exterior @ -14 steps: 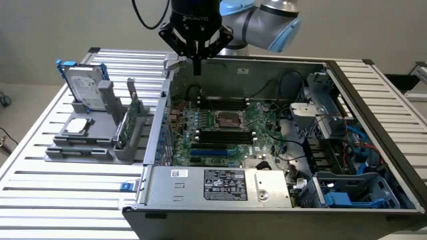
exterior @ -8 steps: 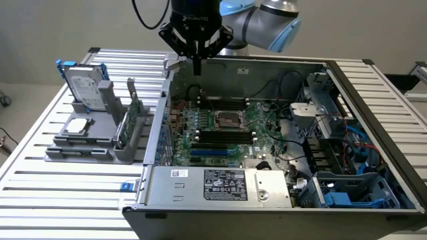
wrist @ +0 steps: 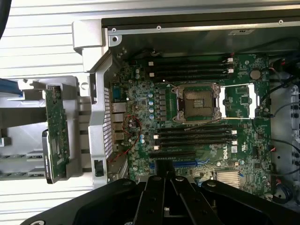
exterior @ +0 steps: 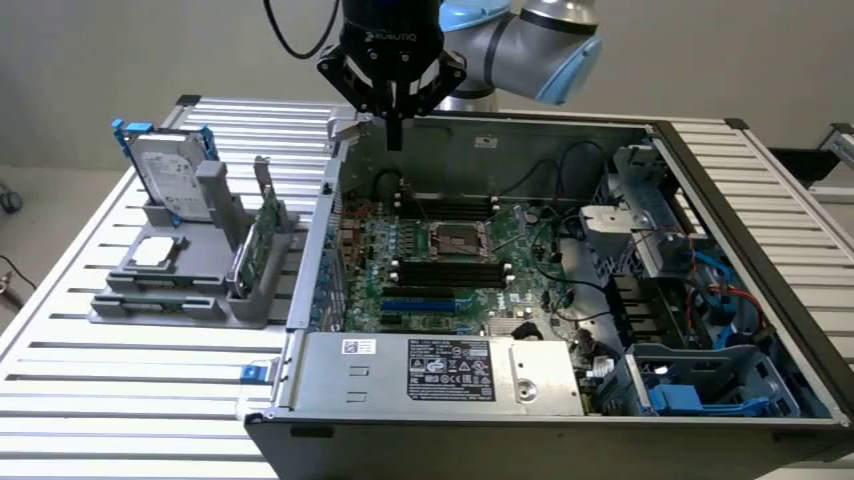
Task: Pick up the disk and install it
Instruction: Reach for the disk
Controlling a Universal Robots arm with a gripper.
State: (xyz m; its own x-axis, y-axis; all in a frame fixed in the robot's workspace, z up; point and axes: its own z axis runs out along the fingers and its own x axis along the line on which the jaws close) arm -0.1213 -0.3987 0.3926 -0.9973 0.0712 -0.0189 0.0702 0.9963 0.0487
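The disk point(exterior: 171, 172), silver-grey with a white label and a blue frame, stands upright in the grey holder point(exterior: 174, 290) at the exterior view's left, outside the computer case. My gripper point(exterior: 395, 140) hangs shut and empty above the case's rear wall, well to the exterior view's right of the disk and higher than it. In the wrist view the closed black gripper point(wrist: 167, 177) points down over the motherboard point(wrist: 197, 108).
The open computer case point(exterior: 747, 200) holds the motherboard point(exterior: 454, 250), cables, a power supply point(exterior: 441, 368) at the front and a bay with blue parts point(exterior: 694, 385). A green circuit card point(exterior: 260, 235) and a small silver chip point(exterior: 151, 252) sit in the holder. The slatted table point(exterior: 120, 400) surrounds everything.
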